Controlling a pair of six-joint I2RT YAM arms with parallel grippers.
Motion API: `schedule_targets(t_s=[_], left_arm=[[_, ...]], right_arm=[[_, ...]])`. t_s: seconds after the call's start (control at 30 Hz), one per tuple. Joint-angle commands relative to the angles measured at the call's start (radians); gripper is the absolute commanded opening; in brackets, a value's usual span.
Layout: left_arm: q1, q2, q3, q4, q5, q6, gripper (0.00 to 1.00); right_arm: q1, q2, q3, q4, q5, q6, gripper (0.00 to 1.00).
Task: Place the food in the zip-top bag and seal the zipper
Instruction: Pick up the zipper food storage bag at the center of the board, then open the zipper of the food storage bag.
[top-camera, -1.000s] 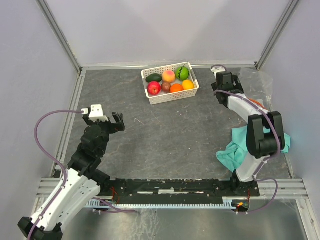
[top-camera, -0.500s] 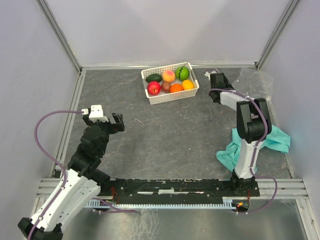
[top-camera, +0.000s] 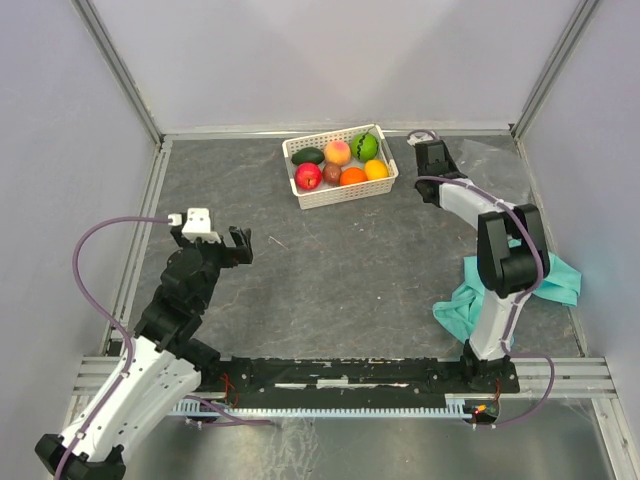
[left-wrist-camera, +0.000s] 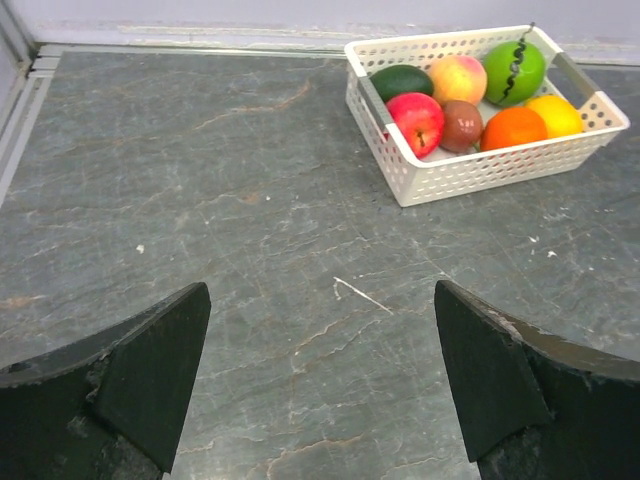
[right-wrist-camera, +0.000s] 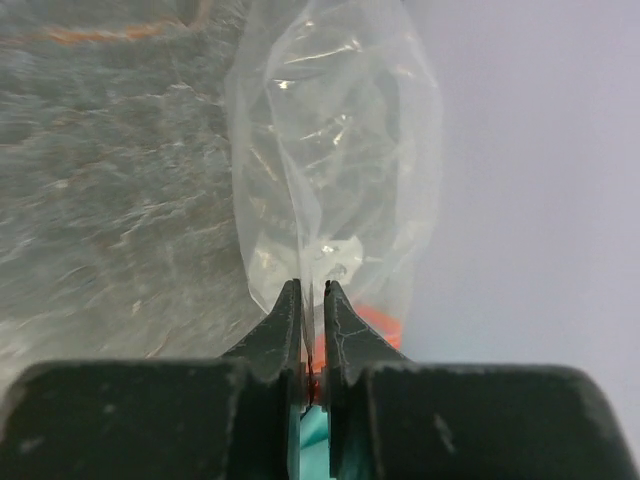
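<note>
Seven fruits (top-camera: 352, 177) in white basket (top-camera: 325, 197), teal cloth (top-camera: 460, 310) nearby; right hand (right-wrist-camera: 312, 292) tight on zip-top bag (right-wrist-camera: 340, 150), left hand (left-wrist-camera: 320, 300) agape.

The right gripper (right-wrist-camera: 311, 288) is pinching the zip-top bag (right-wrist-camera: 340, 150), jaws almost touching, crinkled plastic standing up over the grey worktop (right-wrist-camera: 100, 200).

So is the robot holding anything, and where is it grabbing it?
The right gripper pinches the zip-top bag at its edge, by the red zipper. The left gripper is open and holds nothing.
</note>
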Motion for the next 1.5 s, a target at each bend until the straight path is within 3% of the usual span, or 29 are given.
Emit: schedule_targets(t_s=[0.0,0.2,0.4,0.53,0.87,1.1,1.47], left_arm=[[-0.001,0.035,0.071,0.043,0.126,-0.011,0.98],[-0.001,0.164,0.202,-0.025,0.235,-0.115,0.95],[-0.003,0.273,0.274,-0.093,0.319,-0.196,0.92],[-0.005,0.309,0.272,-0.086,0.378,-0.268,0.91],[-0.111,0.359,0.235,0.002,0.405,-0.369,0.89],[-0.224,0.422,0.229,0.059,0.373,-0.407,0.88],[-0.431,0.504,0.174,0.21,0.177,-0.395,0.88]], right_arm=[[0.099,-0.151,0.042,-0.169,0.024,0.169,0.02],[0.196,-0.242,0.123,-0.476,0.024,0.413,0.01],[0.25,-0.365,0.141,-0.712,-0.115,0.671,0.02],[0.262,-0.453,0.098,-0.766,-0.25,0.828,0.02],[0.309,-0.573,0.045,-0.709,-0.597,1.109,0.02],[0.338,-0.623,-0.014,-0.611,-0.687,1.245,0.03],[0.404,-0.629,-0.056,-0.447,-0.77,1.407,0.03]])
